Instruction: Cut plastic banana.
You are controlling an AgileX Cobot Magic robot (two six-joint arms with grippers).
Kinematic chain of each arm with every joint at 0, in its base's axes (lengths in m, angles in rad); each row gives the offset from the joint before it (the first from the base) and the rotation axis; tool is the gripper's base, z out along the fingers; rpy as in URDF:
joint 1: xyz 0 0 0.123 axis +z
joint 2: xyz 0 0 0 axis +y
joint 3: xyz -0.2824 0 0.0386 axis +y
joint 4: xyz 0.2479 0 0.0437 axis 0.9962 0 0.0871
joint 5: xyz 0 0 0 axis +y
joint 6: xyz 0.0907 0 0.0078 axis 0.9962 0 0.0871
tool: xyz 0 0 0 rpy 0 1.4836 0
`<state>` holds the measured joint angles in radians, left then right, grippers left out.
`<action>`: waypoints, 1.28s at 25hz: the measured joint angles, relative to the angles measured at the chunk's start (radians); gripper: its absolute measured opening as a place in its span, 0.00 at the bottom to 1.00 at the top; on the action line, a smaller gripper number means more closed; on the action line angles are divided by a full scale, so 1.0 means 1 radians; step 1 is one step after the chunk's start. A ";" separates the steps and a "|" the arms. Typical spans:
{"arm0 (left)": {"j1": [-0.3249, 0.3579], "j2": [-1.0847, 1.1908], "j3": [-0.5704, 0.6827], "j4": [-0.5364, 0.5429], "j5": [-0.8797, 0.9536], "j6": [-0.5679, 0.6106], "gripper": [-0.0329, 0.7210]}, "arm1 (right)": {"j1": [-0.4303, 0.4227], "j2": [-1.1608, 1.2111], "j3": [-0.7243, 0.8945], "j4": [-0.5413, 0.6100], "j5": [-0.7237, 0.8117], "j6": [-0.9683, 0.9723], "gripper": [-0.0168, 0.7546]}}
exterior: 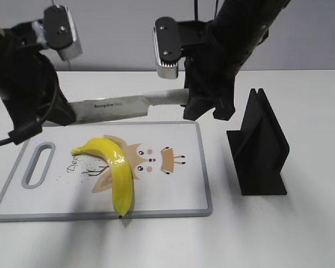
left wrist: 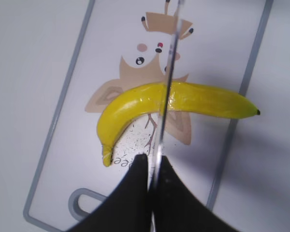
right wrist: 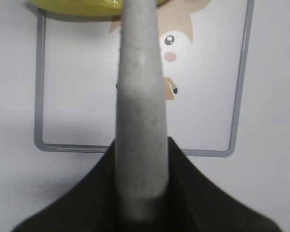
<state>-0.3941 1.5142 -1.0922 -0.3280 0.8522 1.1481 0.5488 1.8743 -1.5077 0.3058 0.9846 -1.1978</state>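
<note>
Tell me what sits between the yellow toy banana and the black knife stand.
Exterior view: only the printed white cutting board and bare tabletop, nothing else.

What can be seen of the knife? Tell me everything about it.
The knife has a long, shiny steel blade with small dark printing on its side and a pale grey handle. It is held level above the cutting board, blade on edge. The right gripper clamps the handle, while the left gripper pinches the blade's tip end. In the left wrist view the blade lines up over the middle of the plastic banana, apparently not touching it.
</note>
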 joint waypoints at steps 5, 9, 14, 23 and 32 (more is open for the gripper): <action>-0.001 -0.095 0.000 0.005 0.023 0.000 0.04 | 0.001 -0.058 0.000 0.037 0.008 -0.005 0.28; -0.001 -0.098 0.000 0.007 0.024 0.000 0.04 | 0.001 -0.060 0.000 0.041 0.008 -0.005 0.28; -0.001 -0.098 0.000 0.007 0.008 -0.007 0.12 | 0.001 -0.060 0.000 0.042 0.008 -0.001 0.28; 0.001 -0.098 0.000 -0.023 -0.110 -0.029 0.89 | 0.000 -0.060 0.000 0.056 0.010 0.034 0.27; 0.008 -0.122 0.000 0.127 -0.184 -0.374 0.89 | 0.000 -0.060 -0.014 0.029 0.014 0.337 0.27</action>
<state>-0.3862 1.3922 -1.0922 -0.2012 0.6678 0.7743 0.5490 1.8147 -1.5215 0.3347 0.9984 -0.8610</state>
